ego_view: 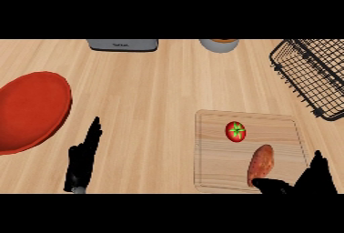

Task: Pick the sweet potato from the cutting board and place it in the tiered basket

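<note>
A reddish-brown sweet potato (260,163) lies lengthwise on the lower right part of the wooden cutting board (215,154). A red tomato (235,131) with a green stem sits on the board just above it. The black wire tiered basket (310,77) stands at the right edge, beyond the board. My right hand (310,182) is at the lower right, open, its thumb reaching over the near end of the sweet potato and its fingers raised to the right of it. My left hand (83,159) rests open at the lower left, fingers pointing up.
A large red plate (30,111) lies at the left edge. A grey appliance (122,44) and a pale round container (219,44) stand along the far edge. Bare wooden counter lies between the plate and the board.
</note>
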